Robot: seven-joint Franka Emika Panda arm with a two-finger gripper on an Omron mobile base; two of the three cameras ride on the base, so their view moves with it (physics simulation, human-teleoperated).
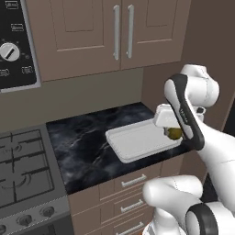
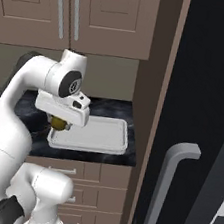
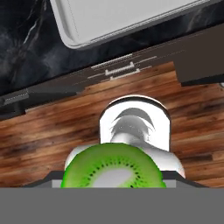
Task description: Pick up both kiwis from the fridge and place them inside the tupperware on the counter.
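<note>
Gripper: the gripper (image 2: 58,122) is hanging over the floor in front of the counter, short of the tupperware, with its jaws clenched on a kiwi.
Kiwi: the kiwi (image 1: 175,133) is sitting between the fingers just under the white hand; in the base views it is showing as a small dull olive-brown oval, while the hand view is showing a bright green cut face (image 3: 113,171) with a pale centre and a ring of dark seeds. Which way its long axis is running cannot be told from these pictures.
Drawers: tan-brown drawer fronts (image 1: 133,181) with silver bar handles are stacked below the counter's front edge.
Floor: a brown wood-plank floor (image 3: 43,131) is showing beneath the hand in the hand view.
Counter: the counter (image 1: 87,147) is a black marble-look slab with white veins, running from the stove to the fridge-side wall.
Tupperware: the tupperware (image 1: 137,142) is lying flat near the counter's front edge at the fridge end, a shallow white rectangle with rounded corners and a low rim, its long axis running along the counter's front edge.
Stove: a grey gas stove (image 1: 20,172) with dark grates is adjoining the counter's far end from the fridge.
Fridge: the fridge (image 2: 207,97) is standing tall and black beside the counter, a grey bar handle (image 2: 175,163) curving off its front.
Cupboards: tan wooden wall cupboards (image 1: 92,32) with long silver handles are hanging behind and above the counter.
</note>
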